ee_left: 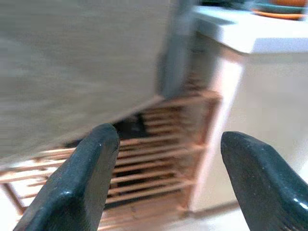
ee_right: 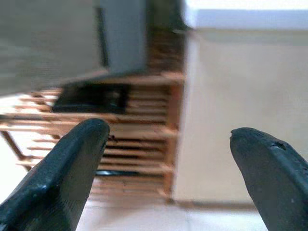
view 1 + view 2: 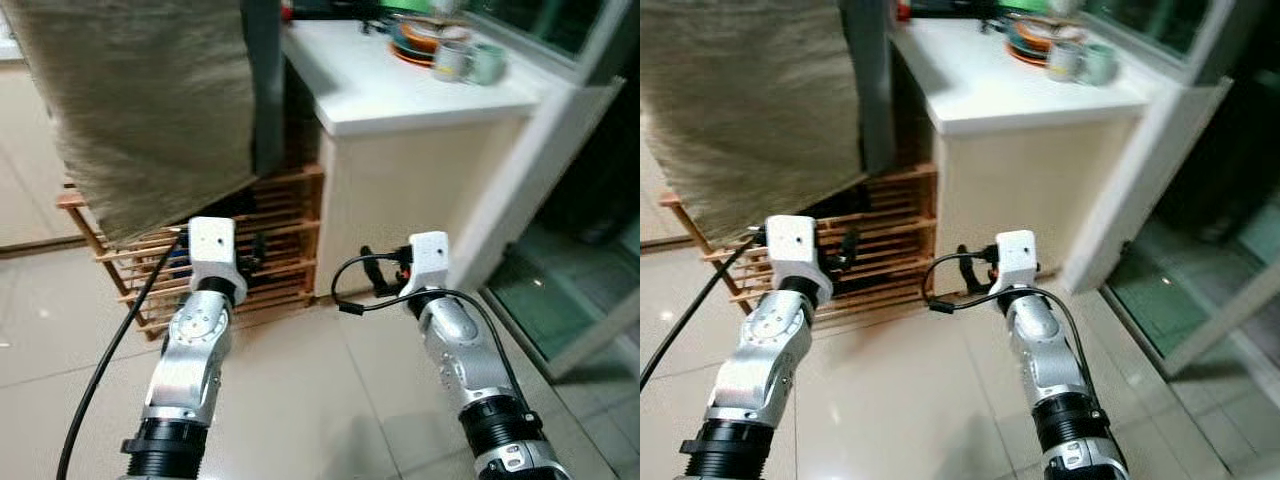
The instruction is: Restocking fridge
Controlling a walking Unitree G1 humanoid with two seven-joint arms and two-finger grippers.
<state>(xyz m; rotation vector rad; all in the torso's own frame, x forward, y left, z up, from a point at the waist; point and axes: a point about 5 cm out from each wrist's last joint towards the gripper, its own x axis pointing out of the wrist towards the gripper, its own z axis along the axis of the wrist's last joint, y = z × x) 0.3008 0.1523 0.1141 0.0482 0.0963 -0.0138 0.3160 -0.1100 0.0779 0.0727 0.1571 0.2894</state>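
Slatted wooden rack point(image 3: 270, 250) is standing on glossy beige floor tiles point(image 3: 300, 400) at 12 o'clock, with a coarse grey-brown woven cloth point(image 3: 150, 100) draping over its top and a smooth white-topped cabinet point(image 3: 400, 90) touching it at 3 o'clock. Left gripper point(image 1: 168, 187) and right gripper point(image 2: 168, 178) are both hovering before the rack, rounded matte-black fingers spread wide and gripping nothing. Blurred stacked dishes and two mugs point(image 3: 470, 60) are sitting at the countertop's far edge; no fridge or stock identifiable.

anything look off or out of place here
Nothing spilled or broken. One oddity: a grey-brown cloth hangs over the wooden slatted rack, hiding its top. Dishes sit piled on the white counter. Both pincers open, empty.
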